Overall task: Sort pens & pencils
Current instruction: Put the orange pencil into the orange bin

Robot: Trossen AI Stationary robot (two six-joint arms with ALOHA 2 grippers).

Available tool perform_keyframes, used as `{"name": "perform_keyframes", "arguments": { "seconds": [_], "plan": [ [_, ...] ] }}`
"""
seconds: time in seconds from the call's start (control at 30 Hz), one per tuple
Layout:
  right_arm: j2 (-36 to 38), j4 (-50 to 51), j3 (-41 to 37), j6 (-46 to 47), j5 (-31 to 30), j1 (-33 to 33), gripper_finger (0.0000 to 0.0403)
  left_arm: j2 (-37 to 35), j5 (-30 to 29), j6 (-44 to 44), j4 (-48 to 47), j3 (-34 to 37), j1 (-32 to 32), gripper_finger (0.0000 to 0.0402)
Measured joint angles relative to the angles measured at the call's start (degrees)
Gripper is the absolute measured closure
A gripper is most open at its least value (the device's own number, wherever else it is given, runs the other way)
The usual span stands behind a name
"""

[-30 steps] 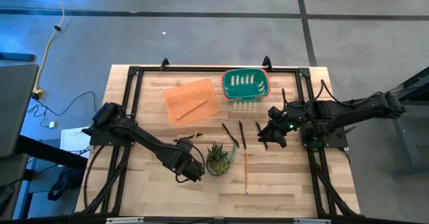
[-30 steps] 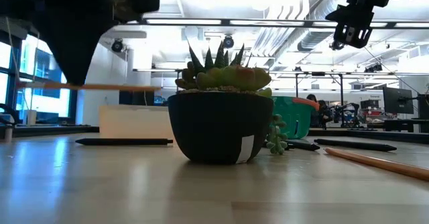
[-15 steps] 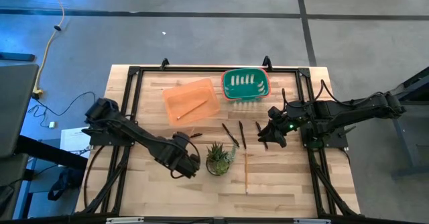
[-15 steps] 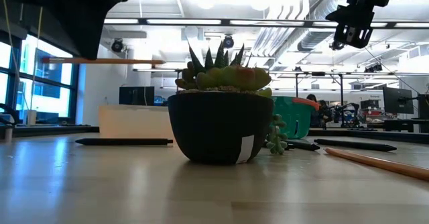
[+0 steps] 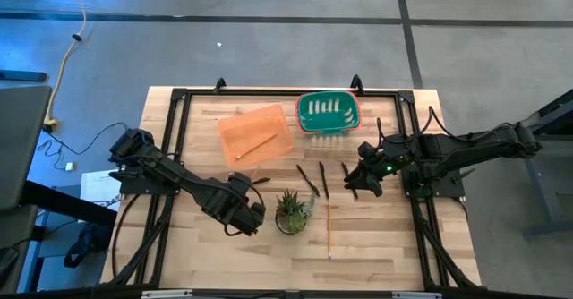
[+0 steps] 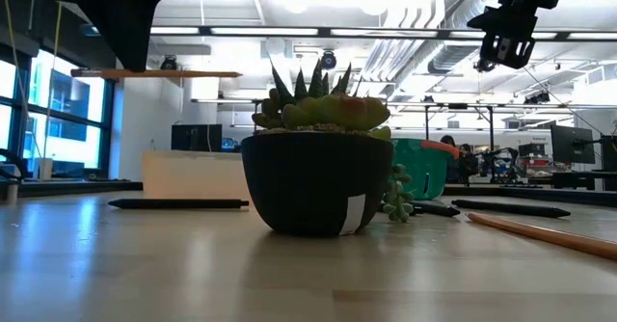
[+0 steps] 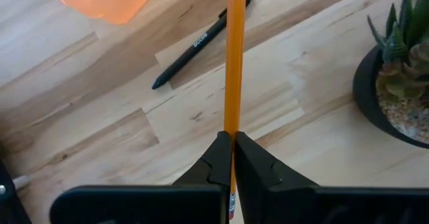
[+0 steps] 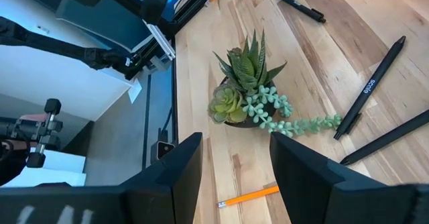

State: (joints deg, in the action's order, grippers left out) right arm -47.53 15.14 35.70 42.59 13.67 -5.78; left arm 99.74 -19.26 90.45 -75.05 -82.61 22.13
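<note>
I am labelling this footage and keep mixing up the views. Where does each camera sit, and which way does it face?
High: overhead, straight down on the table; both arms.
Low: table height, level past the plant; arms overhead.
Left wrist: above the left gripper, shut on a pencil, facing the tabletop.
Right wrist: above the open right gripper, facing the plant.
Shared: the plant, all four views.

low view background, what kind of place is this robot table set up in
Probably a robotics lab or workshop. Exposed ducts run under strip lights, more benches with monitors stand behind, and the wooden table sits on a bare concrete floor.
</note>
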Motion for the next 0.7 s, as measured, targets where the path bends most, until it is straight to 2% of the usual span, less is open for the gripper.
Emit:
{"name": "perform_keyframes", "arguments": {
  "seconds": [0.3,0.7],
  "plan": [
    [-0.02,0.00,0.00,0.44,-1.25,0.00,0.0238,-1.34,-2.79,-0.66,-1.38,0.00,-0.04,0.0401],
    [0.00,-0.44,0.00,1.09,-1.68,0.00,0.0238,-3.32,-7.74,-7.44,-3.10,0.00,-0.05,0.0401]
  ]
}}
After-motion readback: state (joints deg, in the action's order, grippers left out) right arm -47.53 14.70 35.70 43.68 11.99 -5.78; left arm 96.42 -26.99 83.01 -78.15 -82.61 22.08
